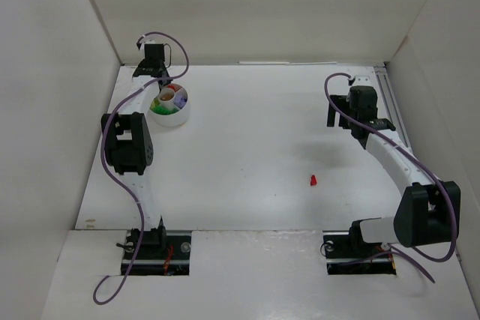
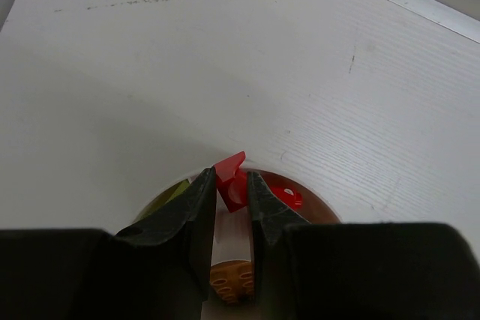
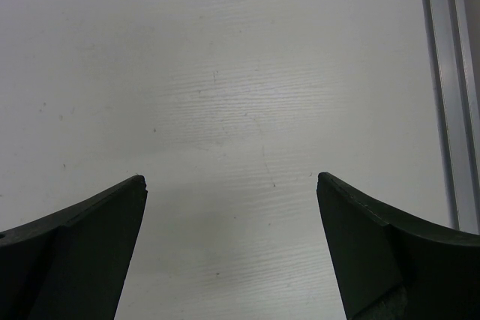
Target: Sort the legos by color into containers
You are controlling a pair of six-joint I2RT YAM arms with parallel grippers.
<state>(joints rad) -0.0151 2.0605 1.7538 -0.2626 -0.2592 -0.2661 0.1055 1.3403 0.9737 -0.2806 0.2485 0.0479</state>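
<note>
The round white dish point(image 1: 176, 115) stands at the back left of the table and holds green, red, orange-brown and pale bricks. My left gripper point(image 2: 231, 185) hangs over its far rim, shut on a red lego point(image 2: 229, 172). Below it in the dish lie another red brick point(image 2: 287, 195), an orange-brown brick point(image 2: 231, 281) and a lime-yellow one point(image 2: 174, 191). One red lego point(image 1: 313, 180) lies alone on the table right of centre. My right gripper point(image 3: 231, 185) is open and empty over bare table at the back right.
White walls close in the table on the left, back and right. A metal rail point(image 1: 392, 110) runs along the right edge, also seen in the right wrist view point(image 3: 448, 95). The arm bases point(image 1: 154, 249) sit at the near edge.
</note>
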